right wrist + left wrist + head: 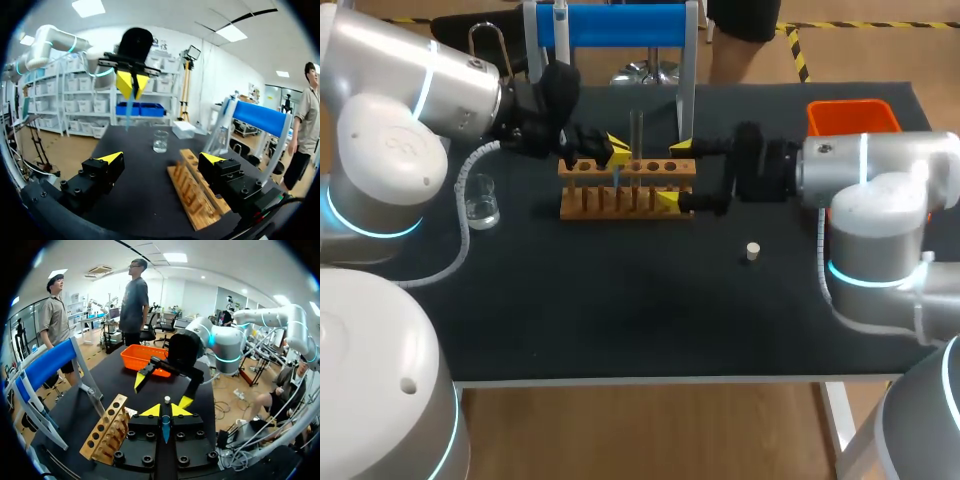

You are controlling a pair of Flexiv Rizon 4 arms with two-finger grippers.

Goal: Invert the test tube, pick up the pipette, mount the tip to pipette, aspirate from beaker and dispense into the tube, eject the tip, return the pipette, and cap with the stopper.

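My left gripper (617, 150) (162, 411) is shut on a slender bluish pipette tip (616, 177) (165, 429) above the wooden rack (626, 187). In the right wrist view the left gripper (132, 85) holds the tip (128, 111) hanging downward over the table. My right gripper (674, 174) (162, 158) stands open, one finger on each side of the rack's right end (192, 192). Left of the rack sits a glass beaker (480, 201) (160, 141). A small white stopper (752, 251) (167, 399) lies on the black table, right of the rack.
A blue pipette stand (610, 25) rises at the table's back edge behind the rack. An orange bin (850, 115) (150, 357) sits at the back right corner. A thin grey upright (637, 128) shows just behind the rack.
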